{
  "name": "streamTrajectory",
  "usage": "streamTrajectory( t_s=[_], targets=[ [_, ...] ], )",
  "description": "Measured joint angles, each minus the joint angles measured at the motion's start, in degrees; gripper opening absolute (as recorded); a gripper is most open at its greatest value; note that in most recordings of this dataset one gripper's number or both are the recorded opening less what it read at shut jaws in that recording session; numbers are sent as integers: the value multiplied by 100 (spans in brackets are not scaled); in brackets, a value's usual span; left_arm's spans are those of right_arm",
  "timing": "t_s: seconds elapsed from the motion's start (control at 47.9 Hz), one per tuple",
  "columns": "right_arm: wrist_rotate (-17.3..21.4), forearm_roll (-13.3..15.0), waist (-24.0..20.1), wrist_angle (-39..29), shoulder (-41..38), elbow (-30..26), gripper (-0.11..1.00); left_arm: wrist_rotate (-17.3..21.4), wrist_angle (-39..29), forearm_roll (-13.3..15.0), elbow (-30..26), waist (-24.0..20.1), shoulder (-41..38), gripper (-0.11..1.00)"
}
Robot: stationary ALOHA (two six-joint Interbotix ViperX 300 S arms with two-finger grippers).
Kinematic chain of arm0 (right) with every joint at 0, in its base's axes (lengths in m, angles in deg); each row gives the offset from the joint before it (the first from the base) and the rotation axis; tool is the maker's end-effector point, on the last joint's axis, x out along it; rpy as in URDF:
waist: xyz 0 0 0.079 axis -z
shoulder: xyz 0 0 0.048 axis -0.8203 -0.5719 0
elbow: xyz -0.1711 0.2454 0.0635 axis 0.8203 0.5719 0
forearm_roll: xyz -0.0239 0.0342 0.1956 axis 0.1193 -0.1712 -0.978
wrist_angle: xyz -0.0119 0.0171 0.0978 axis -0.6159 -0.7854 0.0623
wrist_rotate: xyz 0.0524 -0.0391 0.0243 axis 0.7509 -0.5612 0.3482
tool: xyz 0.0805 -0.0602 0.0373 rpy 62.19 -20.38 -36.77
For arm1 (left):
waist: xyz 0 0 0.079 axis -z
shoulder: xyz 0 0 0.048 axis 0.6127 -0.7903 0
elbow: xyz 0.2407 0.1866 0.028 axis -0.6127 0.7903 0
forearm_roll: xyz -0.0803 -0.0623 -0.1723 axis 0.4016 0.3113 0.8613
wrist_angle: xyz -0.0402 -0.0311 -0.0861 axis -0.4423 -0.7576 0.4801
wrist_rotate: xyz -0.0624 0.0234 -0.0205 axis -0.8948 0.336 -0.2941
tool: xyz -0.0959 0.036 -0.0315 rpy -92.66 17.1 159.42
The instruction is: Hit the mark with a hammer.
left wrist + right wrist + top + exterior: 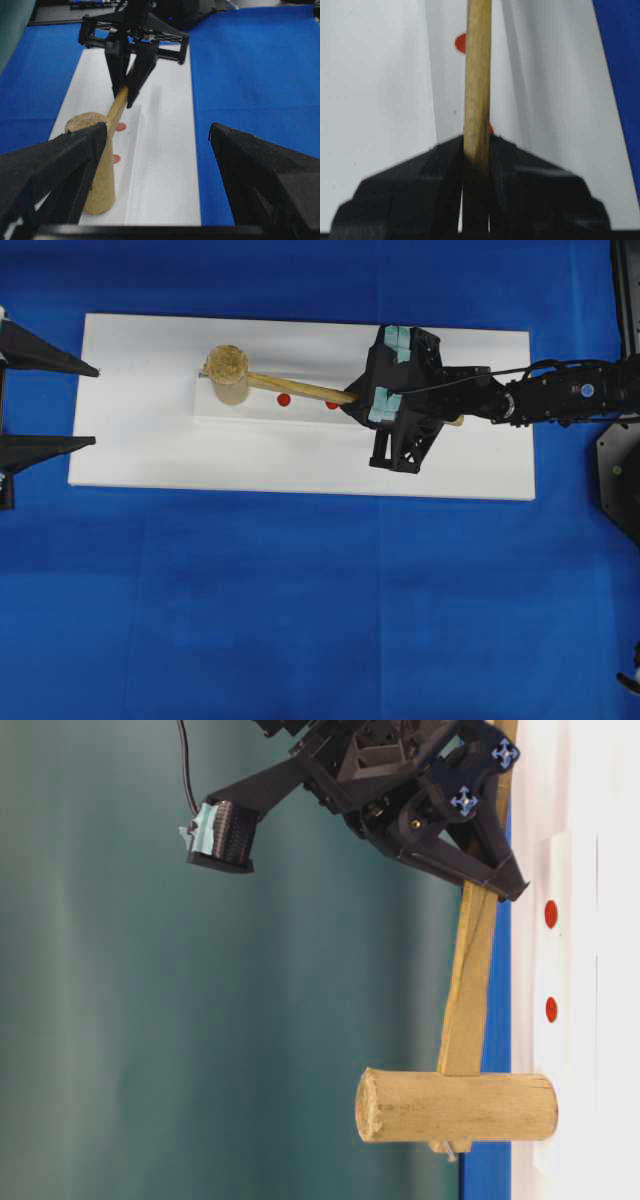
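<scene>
We have the right gripper (352,398) with jaws clamped on the hammer (228,373) handle; head rests on the white block (300,412) at its left end, covering the mark. Two red dots (284,399) stay visible. Left gripper (90,405) jaws wide, well apart.

Black right gripper (362,398) (teal pads)
</scene>
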Motion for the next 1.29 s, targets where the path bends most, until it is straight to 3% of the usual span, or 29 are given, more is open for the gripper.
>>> streamTrajectory(
  t_s=[0.375, 0.793, 1.043, 1.293],
  targets=[
    [-44, 132, -62, -18, 1222, 97, 3, 0, 0, 0, 0, 0, 0, 81],
    [-26, 149, -105, -26, 2531, 896, 3, 0, 0, 9, 0, 0, 0, 81],
    [26, 79, -114, -123, 2092, 993, 3, 0, 0, 0, 9, 0, 0, 81],
    [53, -483, -114, -123, 747, 1020, 3, 0, 0, 0, 0, 0, 0, 81]
  ],
)
